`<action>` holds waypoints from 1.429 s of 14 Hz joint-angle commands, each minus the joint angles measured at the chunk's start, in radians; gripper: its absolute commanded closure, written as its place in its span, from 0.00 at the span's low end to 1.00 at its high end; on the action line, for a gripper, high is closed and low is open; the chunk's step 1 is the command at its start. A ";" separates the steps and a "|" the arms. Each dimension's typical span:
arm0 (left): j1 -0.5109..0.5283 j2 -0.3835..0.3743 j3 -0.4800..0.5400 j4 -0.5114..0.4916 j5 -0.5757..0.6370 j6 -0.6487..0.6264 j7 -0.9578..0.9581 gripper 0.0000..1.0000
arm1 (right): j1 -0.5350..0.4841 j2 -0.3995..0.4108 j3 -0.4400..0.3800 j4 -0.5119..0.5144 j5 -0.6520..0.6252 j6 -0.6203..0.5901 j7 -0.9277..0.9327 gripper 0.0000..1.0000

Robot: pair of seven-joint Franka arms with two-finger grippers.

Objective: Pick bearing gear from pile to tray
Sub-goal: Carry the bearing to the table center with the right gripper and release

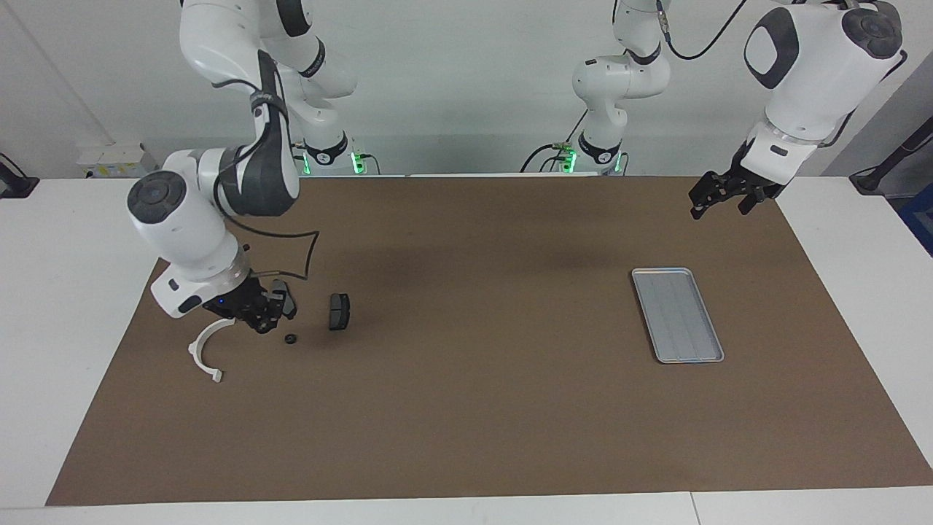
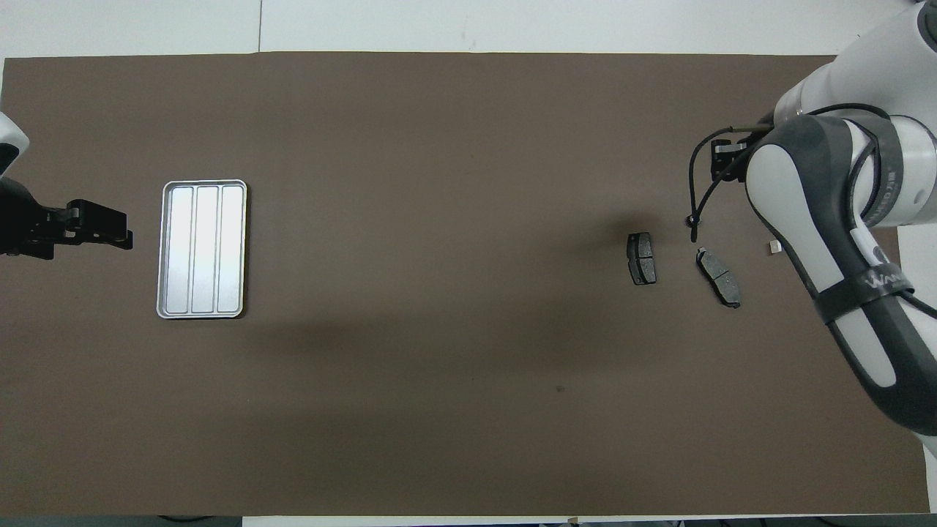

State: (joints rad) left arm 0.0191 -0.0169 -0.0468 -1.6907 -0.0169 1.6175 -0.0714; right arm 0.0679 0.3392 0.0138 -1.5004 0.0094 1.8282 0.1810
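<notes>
Toward the left arm's end, ridged tray (image 1: 678,315) bare, pile (image 1: 291,338) apart

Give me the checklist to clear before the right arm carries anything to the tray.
1. Right gripper off the mat: ok, it hangs over the pile, beside the white bracket.
2. Bearing gear held in the right gripper: cannot tell, no part shows in it.
3. Rest of the pile undisturbed: ok, one small black round piece and the brake pad beside it lie flat on the mat.
4. Tray ready: ok, flat on the mat with nothing in it.
5. Left gripper out of the way: ok, it waits open and holding nothing, in the air off the tray's edge.
</notes>
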 commanded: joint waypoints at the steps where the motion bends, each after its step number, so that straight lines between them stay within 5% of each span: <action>1: 0.005 -0.020 -0.004 -0.012 0.011 0.001 0.004 0.00 | 0.139 0.000 0.002 0.055 -0.005 -0.044 0.272 1.00; 6: 0.005 -0.020 -0.004 -0.012 0.011 0.001 0.004 0.00 | 0.412 -0.060 0.006 -0.010 0.015 -0.047 0.702 1.00; 9: 0.005 -0.021 -0.004 -0.012 0.011 0.001 0.004 0.00 | 0.499 -0.080 0.008 -0.119 0.020 0.054 0.805 1.00; 13: 0.005 -0.020 -0.004 -0.014 0.011 0.001 0.004 0.00 | 0.517 -0.078 0.017 -0.257 0.033 0.232 0.819 1.00; 20: 0.005 -0.020 -0.004 -0.012 0.011 0.001 0.004 0.00 | 0.524 -0.046 0.020 -0.334 0.043 0.344 0.804 1.00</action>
State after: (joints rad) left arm 0.0191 -0.0170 -0.0468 -1.6907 -0.0169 1.6175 -0.0714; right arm 0.5969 0.3003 0.0304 -1.7901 0.0271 2.1289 0.9944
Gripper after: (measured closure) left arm 0.000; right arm 0.652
